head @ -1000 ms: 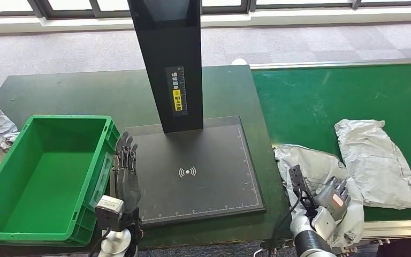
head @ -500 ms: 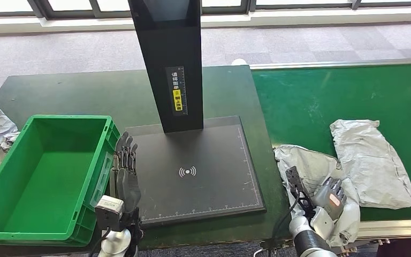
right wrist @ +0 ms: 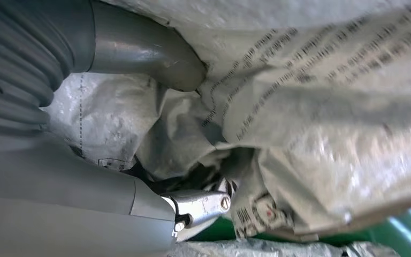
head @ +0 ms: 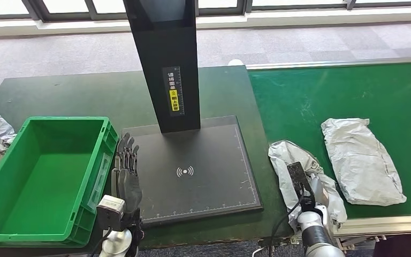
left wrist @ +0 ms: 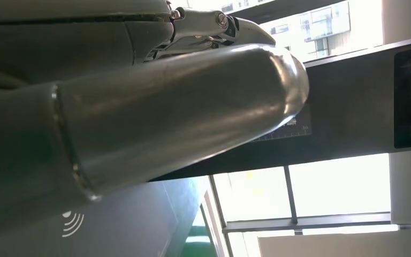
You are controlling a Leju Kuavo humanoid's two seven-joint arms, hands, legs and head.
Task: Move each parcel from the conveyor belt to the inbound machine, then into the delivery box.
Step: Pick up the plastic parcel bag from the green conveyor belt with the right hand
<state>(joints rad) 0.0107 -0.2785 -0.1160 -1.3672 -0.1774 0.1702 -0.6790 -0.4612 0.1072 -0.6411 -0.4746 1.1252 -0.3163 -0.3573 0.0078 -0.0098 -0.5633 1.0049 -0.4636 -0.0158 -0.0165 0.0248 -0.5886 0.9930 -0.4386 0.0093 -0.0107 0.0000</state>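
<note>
You've got the right hand (head: 314,188) gripping the near grey parcel (head: 289,163) at the belt's front edge, beside the scanner pad (head: 203,160). Second grey parcel (head: 359,160) lies just right of it on the green conveyor belt (head: 342,96). Left hand (head: 126,171) hangs fingers apart, holding nothing, between the green crate (head: 10,214) and the pad. Black scanner column (head: 166,59) stands upright on the dark desk (head: 75,96).
</note>
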